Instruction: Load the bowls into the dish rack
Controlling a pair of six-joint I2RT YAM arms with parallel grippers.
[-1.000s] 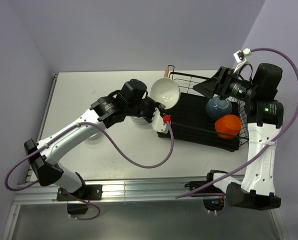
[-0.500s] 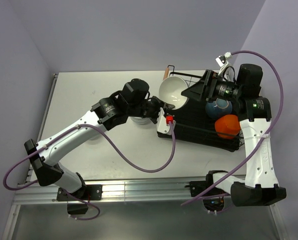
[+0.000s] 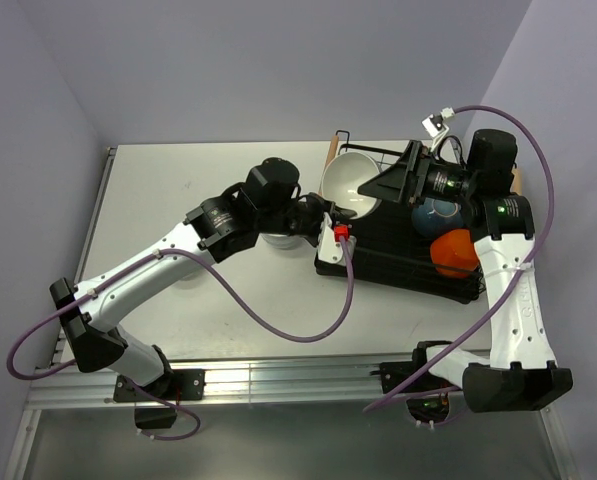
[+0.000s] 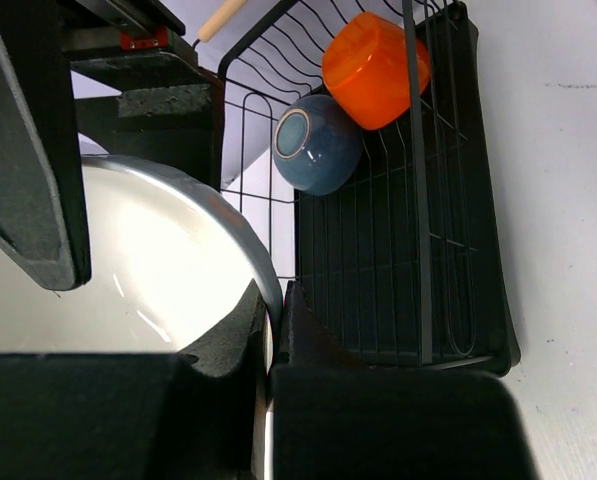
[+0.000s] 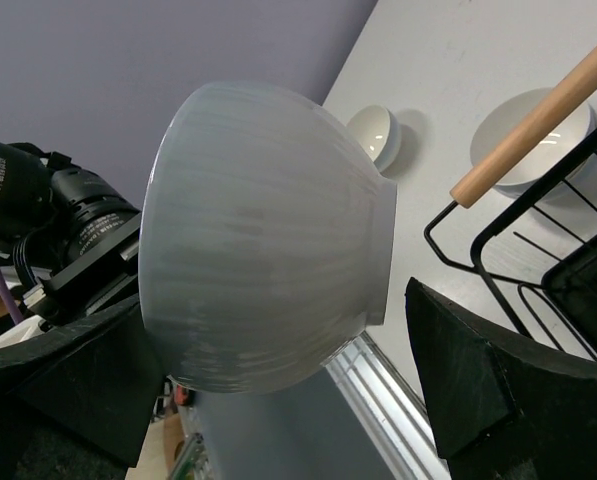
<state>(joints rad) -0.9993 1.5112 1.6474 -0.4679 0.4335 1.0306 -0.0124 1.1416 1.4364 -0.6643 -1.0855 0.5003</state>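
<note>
Your left jaws pinch the rim of a white bowl [image 3: 352,183] above the left end of the dish rack [image 3: 403,258], while your right jaws gape around it, any contact hidden from view.

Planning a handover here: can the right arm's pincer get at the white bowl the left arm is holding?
Probably yes. The right pincer stands open with a finger on each side of the white bowl, not yet closed on it; the left pincer only pinches the rim.
</note>
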